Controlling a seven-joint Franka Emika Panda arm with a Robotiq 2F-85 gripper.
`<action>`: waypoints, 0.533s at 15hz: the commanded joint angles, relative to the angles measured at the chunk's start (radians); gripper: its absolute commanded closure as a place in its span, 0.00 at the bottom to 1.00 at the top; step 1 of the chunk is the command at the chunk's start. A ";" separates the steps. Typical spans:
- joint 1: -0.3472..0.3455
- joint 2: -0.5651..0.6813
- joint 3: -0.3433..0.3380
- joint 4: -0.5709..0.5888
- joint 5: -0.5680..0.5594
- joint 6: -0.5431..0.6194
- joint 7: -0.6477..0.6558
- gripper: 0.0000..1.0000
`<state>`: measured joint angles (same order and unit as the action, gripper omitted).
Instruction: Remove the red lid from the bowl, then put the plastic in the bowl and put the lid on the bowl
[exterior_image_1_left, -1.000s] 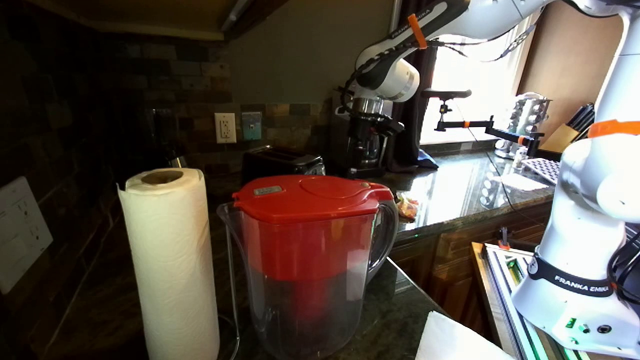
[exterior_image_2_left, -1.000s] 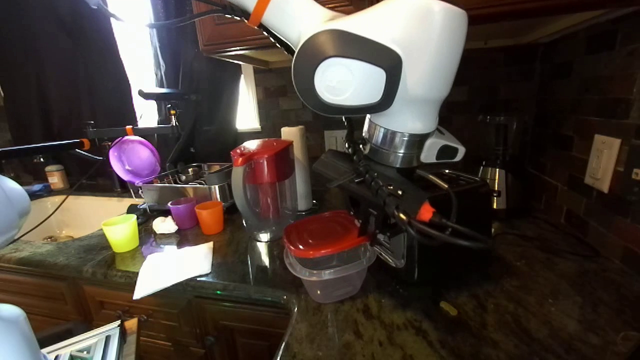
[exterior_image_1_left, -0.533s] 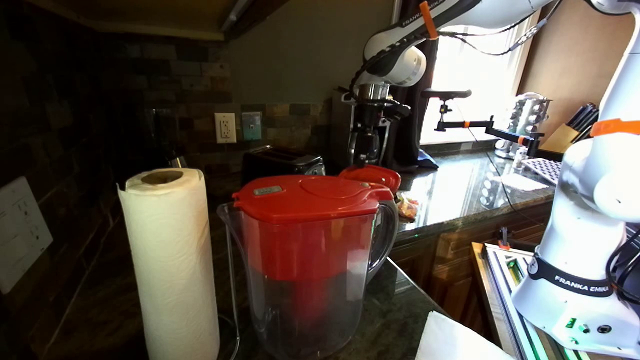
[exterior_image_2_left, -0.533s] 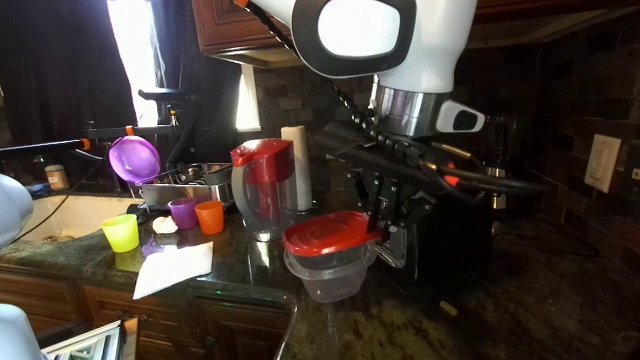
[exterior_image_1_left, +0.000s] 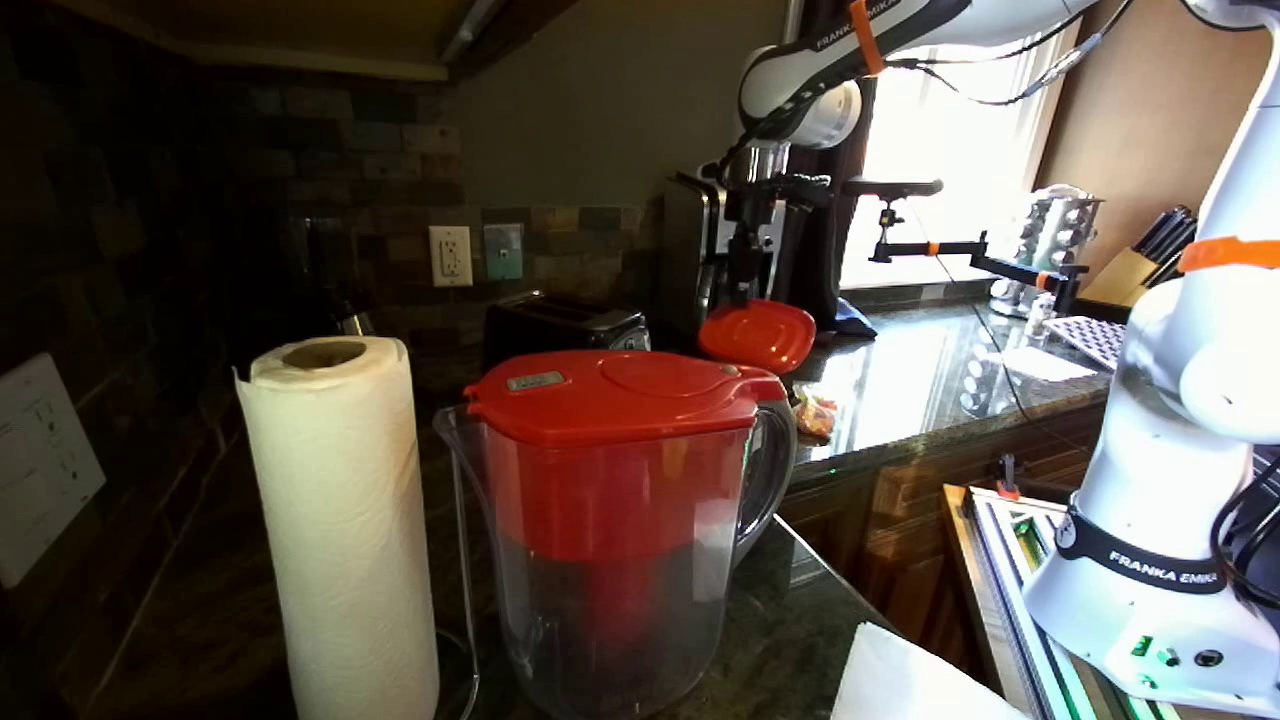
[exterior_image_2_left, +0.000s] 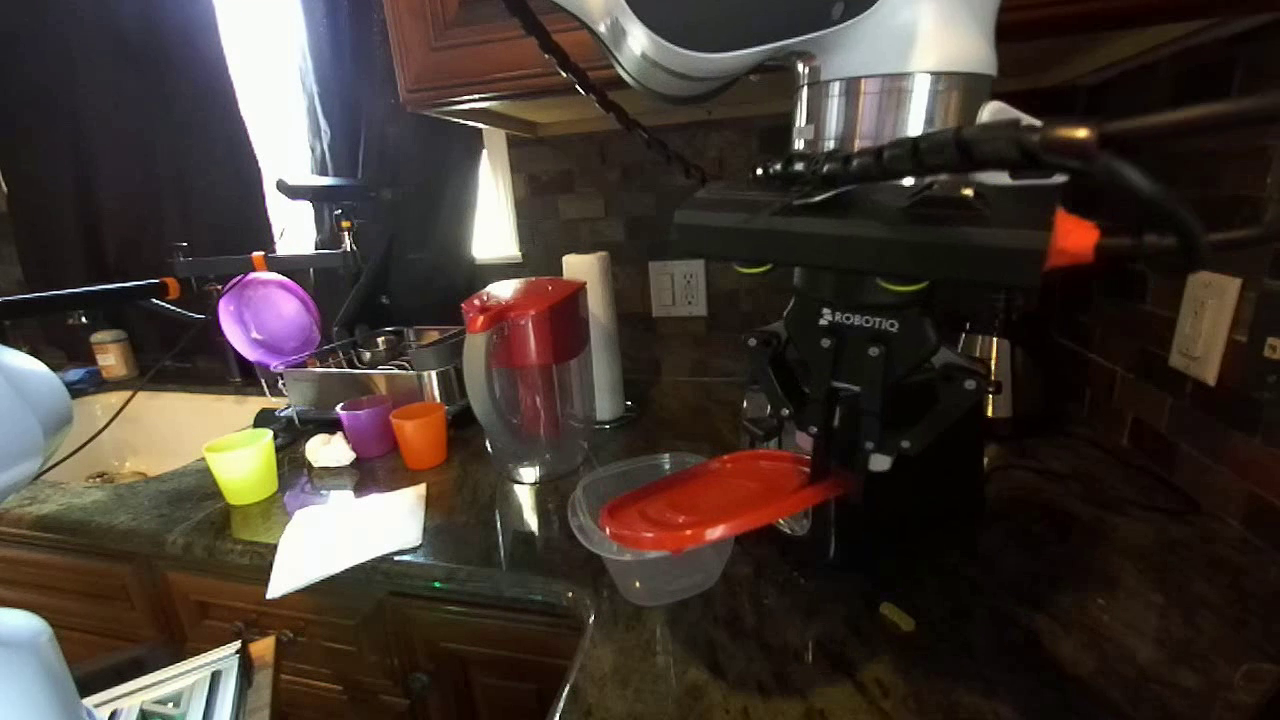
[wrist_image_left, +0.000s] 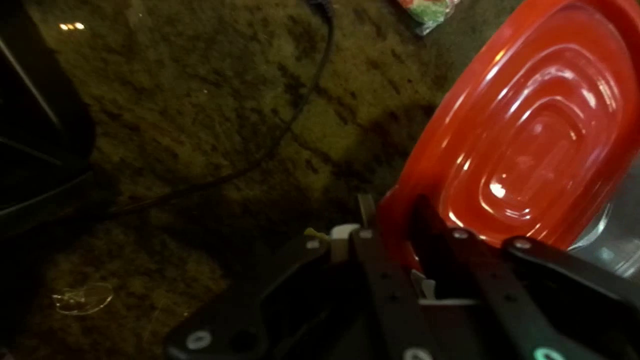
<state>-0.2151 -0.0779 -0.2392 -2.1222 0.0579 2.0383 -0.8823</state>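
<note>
The red lid (exterior_image_2_left: 710, 505) is held tilted by its edge in my gripper (exterior_image_2_left: 832, 475), raised off the clear plastic bowl (exterior_image_2_left: 655, 578) and partly in front of it. In an exterior view the lid (exterior_image_1_left: 757, 337) shows above the pitcher, under my gripper (exterior_image_1_left: 742, 290). In the wrist view my two fingers (wrist_image_left: 395, 215) close on the edge of the lid (wrist_image_left: 535, 125); part of the bowl (wrist_image_left: 622, 225) shows at the right edge. A clear plastic packet with red and green contents (wrist_image_left: 431, 11) lies on the counter; it also shows in an exterior view (exterior_image_1_left: 815, 415).
A clear pitcher with a large red top (exterior_image_2_left: 530, 380) and a paper towel roll (exterior_image_2_left: 595, 335) stand behind the bowl. Several cups, such as the orange cup (exterior_image_2_left: 420, 436), stand farther left. A black cord (wrist_image_left: 270, 150) and a small yellow piece (exterior_image_2_left: 897, 615) lie on the counter.
My gripper has risen with the lid, lifting it off the bowl and shifting it to the right in both exterior views. The lid was hidden behind the pitcher before. The bowl has stayed put.
</note>
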 joint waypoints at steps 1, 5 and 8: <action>-0.014 0.017 -0.014 0.029 -0.063 0.020 0.042 0.94; -0.027 0.041 -0.023 0.034 -0.101 0.101 0.103 0.94; -0.032 0.068 -0.027 0.018 -0.090 0.174 0.129 0.94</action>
<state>-0.2415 -0.0399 -0.2624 -2.0946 -0.0195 2.1527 -0.7946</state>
